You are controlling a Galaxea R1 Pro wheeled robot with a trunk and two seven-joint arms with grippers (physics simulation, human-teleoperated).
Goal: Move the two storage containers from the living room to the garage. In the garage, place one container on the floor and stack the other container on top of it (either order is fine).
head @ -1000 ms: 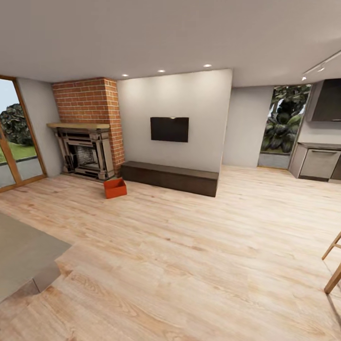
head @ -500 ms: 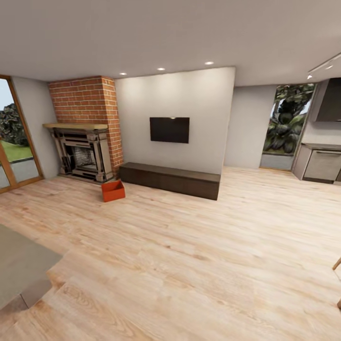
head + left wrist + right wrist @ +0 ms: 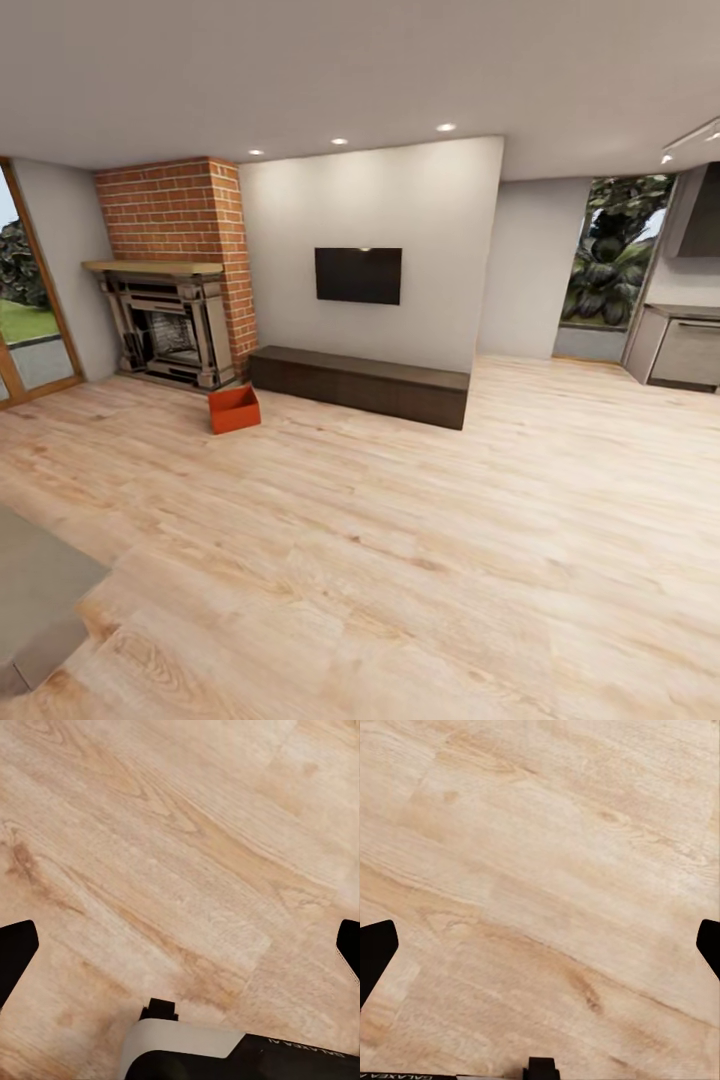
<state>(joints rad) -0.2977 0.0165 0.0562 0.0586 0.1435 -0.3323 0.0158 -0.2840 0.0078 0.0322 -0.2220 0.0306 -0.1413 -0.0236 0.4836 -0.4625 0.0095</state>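
In the head view, one orange-red open-top storage container [image 3: 234, 409] sits on the light wood plank floor of the living room, in front of the brick fireplace [image 3: 172, 270] and just left of the long dark low cabinet [image 3: 360, 384]. It is far ahead of me, left of centre. My left gripper [image 3: 180, 945] hangs open over bare wood planks, its dark fingertips [image 3: 15, 956] at the frame's sides. My right gripper [image 3: 540, 945] is also open over bare planks, nothing between its fingertips [image 3: 375, 952].
A wall TV [image 3: 358, 275] hangs above the cabinet. A grey surface [image 3: 35, 590] juts in at the lower left. Glass doors [image 3: 25, 300] stand at the far left, kitchen units [image 3: 685, 350] at the far right. Open plank floor [image 3: 400, 540] lies between me and the container.
The whole head view has shifted: the room has grown nearer and spread outward, and the wooden chair legs at the right have left the frame. The container lies where it was.
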